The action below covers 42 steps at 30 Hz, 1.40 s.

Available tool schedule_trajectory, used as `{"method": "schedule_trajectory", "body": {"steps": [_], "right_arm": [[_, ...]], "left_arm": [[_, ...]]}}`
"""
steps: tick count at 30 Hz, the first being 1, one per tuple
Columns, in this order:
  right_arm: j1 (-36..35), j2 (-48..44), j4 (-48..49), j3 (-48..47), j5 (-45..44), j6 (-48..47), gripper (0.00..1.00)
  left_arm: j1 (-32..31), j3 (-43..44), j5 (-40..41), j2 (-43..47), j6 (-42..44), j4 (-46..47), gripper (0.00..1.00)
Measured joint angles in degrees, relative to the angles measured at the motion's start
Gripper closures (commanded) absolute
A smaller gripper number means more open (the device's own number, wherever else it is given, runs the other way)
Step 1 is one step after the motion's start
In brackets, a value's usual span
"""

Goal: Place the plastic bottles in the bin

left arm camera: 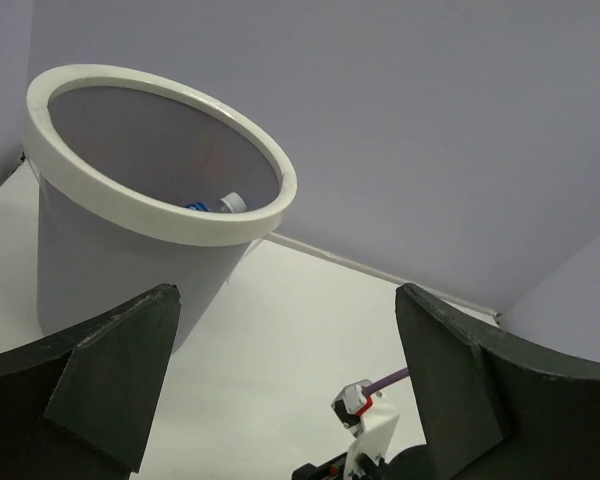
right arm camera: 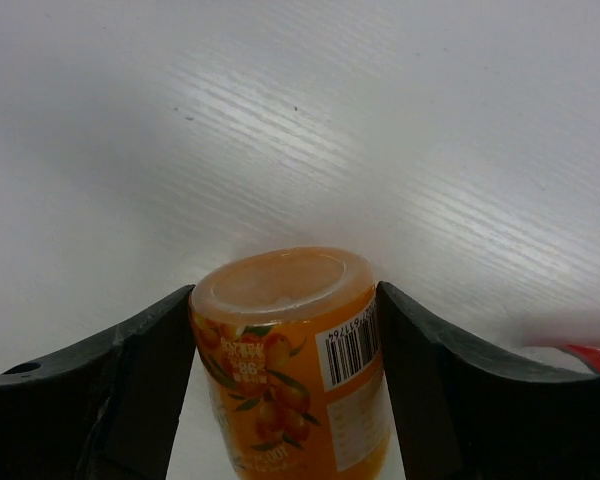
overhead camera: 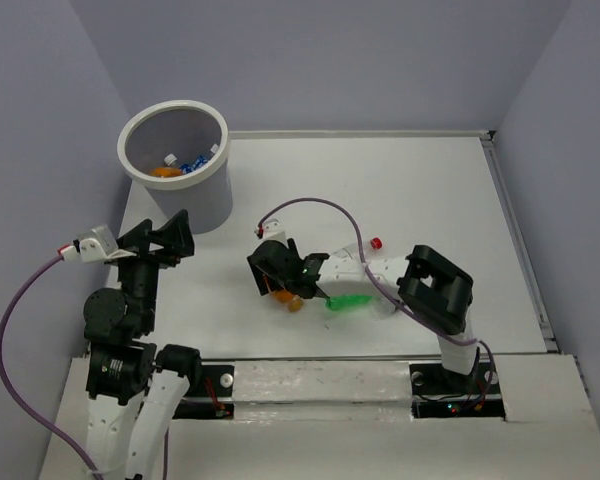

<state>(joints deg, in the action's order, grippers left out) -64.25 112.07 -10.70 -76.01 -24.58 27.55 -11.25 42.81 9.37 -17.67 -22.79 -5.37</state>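
Gripping an orange bottle by its sides, the right end effector is clamped on it w/ both fingers pressed against the label. The bottle's flat end faces the wrist cam, barcode on its right side. Can't tell whether it's off the table or resting on it. In the top cam this sits near the front-centre of the table, w/ the right arm bent over from the right. Just right of the orange bottle a green bottle lies on its side, close against the arm. A bit further back, a clear bottle w/ red cap also lies on its side, cap toward the far right, body partly hidden by the arm. On the left, approx level w/ that one, the left end effector is spread wide w/ nothing between its fingers — aimed at the bin, near its wall but not touching. The bin stands upright at the far left of the table. Inside, a second orange bottle and a blue-labelled bottle lie on the bottom, close together — the left wrist cam catches only a white cap and a bit of blue over the rim.
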Motion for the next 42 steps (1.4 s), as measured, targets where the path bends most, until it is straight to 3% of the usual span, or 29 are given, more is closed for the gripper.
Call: {"method": "schedule_trajectory", "body": {"steps": [4,11,19,25,33,37,42], "right_arm": [[-0.72,1.7,-1.14,-1.95,-0.04,0.68,0.51],[-0.66,1.31,-4.2,-10.86,-1.81,-4.2,0.53],[5.79,1.16,-1.57,-39.39,1.55,-16.31,0.54],[11.87,11.98,7.32,-70.4,7.72,-20.13,0.55],[13.73,22.21,32.79,-70.51,15.5,-13.46,0.56],[13.97,33.35,40.02,-77.22,16.15,-7.74,0.58],[14.21,36.76,43.32,-75.06,15.52,-3.74,0.57]], "left_arm": [[-0.76,-1.46,-0.39,2.34,1.44,-1.79,0.01],[-3.02,-1.84,0.22,4.92,4.22,-4.52,0.01],[-5.64,-1.84,-0.13,8.85,4.52,-7.85,0.01],[-7.19,-1.99,-1.79,11.37,4.37,-8.66,0.01],[-7.76,-3.32,-6.32,11.37,2.43,-8.22,0.01],[-7.93,-4.61,-7.23,11.37,1.57,-8.48,0.01],[-8.28,-4.81,-7.65,11.34,0.96,-8.61,0.01]]}}
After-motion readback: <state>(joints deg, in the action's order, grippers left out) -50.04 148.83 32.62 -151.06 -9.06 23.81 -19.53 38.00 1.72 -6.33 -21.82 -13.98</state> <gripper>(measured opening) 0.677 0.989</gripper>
